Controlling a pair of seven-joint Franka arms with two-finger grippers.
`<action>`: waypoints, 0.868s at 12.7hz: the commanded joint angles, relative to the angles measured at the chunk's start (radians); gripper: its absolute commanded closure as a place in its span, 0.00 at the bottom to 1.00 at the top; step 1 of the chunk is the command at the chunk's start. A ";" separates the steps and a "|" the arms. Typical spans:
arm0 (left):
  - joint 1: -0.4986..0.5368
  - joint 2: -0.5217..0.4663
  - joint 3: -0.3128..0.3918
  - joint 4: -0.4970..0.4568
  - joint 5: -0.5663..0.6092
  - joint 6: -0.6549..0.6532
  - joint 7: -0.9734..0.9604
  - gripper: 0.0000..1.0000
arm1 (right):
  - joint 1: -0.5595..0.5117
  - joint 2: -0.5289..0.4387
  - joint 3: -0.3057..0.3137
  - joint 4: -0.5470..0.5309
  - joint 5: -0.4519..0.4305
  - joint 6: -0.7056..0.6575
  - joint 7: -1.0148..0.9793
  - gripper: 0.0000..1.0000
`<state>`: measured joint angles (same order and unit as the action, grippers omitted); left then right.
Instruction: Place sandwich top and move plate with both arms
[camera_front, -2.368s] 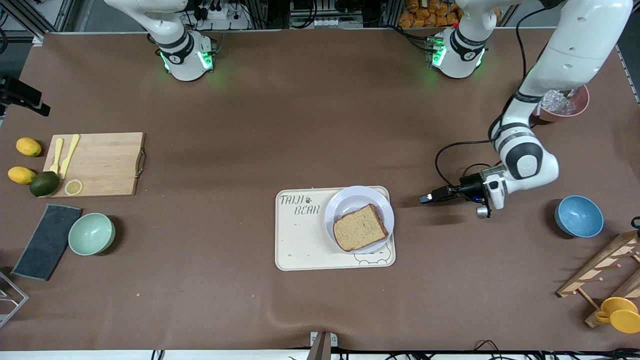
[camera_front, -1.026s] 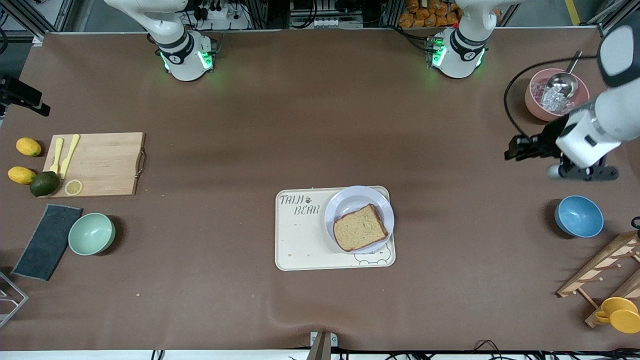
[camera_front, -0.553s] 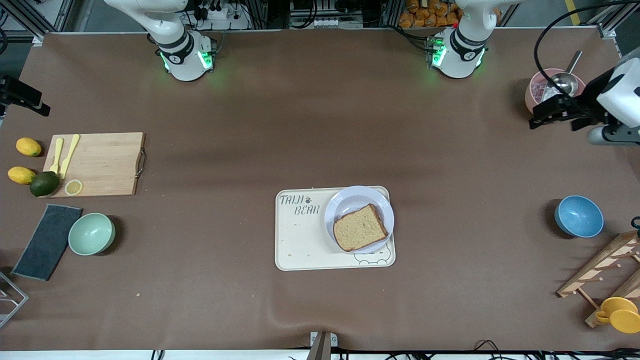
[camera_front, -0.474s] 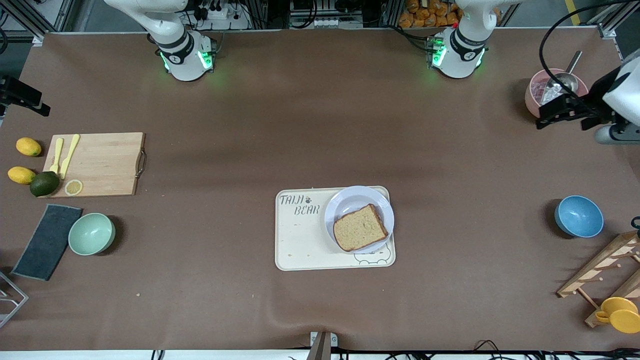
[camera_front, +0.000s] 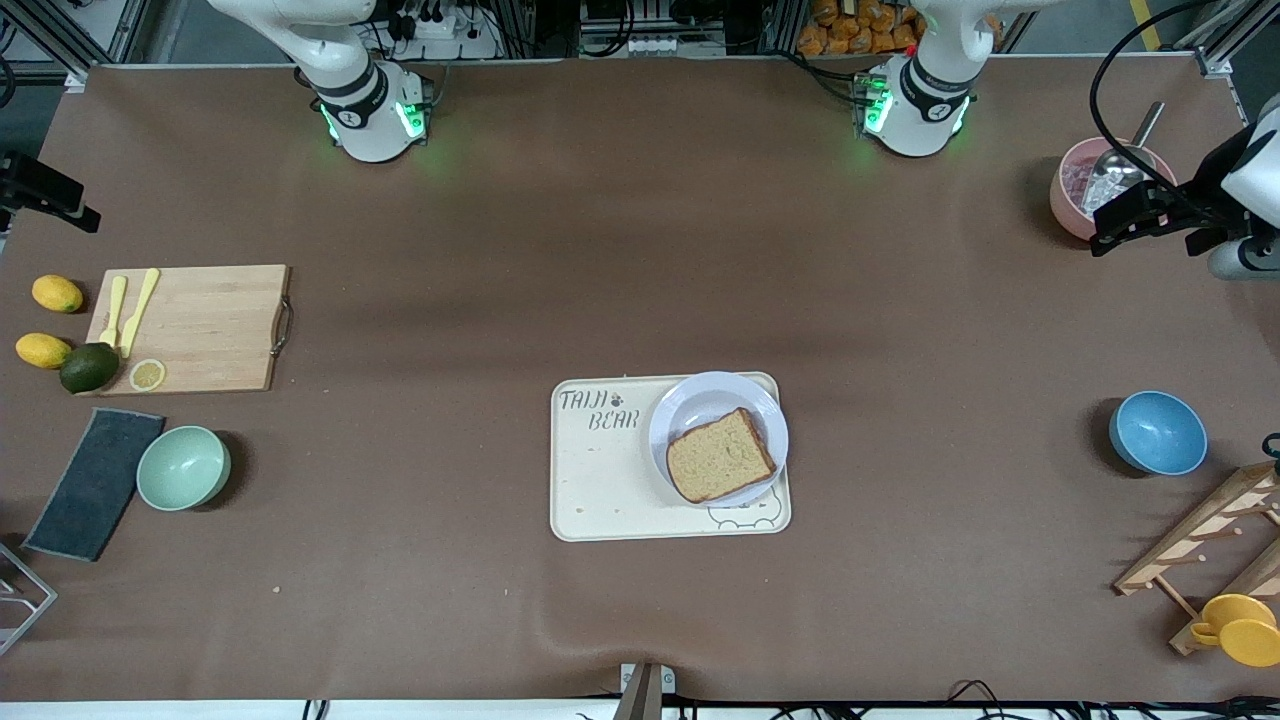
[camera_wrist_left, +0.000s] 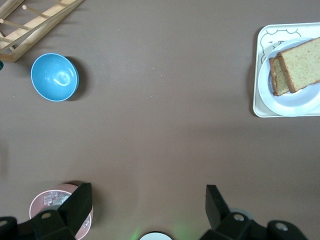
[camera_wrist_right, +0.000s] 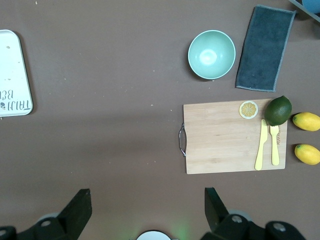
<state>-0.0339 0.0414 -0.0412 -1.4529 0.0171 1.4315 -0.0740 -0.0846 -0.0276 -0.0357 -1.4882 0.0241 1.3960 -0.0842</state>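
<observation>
Table (camera_front: 600, 250): brown matte cover, evenly lit, filling most of the front view. Along its top edge: metal framing (camera_front: 520, 25), cables, power strip (camera_front: 430, 25).

We see a robotics lab staged as a kitchen: 2 white jointed arms rise from bases ringed with green lights (camera_front: 372, 115) on a brown-covered table (camera_front: 640, 260), with aluminium framing and cabling (plus power strips) along its top edge. Kitchen props lie about: a wooden cutting board (camera_front: 190, 328), a cream bear-printed tray (camera_front: 600, 480), and a blue bowl (camera_front: 1158, 432).
</observation>
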 joint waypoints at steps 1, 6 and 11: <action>-0.035 -0.057 0.027 -0.085 0.014 0.055 -0.018 0.00 | -0.018 -0.002 0.017 0.006 -0.013 -0.005 0.012 0.00; 0.039 -0.074 -0.065 -0.110 0.017 0.076 -0.017 0.00 | -0.018 -0.002 0.017 0.006 -0.012 -0.008 0.012 0.00; 0.035 -0.071 -0.065 -0.087 0.014 0.072 -0.016 0.00 | -0.018 -0.002 0.017 0.006 -0.013 -0.008 0.012 0.00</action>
<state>-0.0124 -0.0083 -0.0922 -1.5336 0.0171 1.4942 -0.0779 -0.0846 -0.0276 -0.0357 -1.4882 0.0239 1.3960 -0.0842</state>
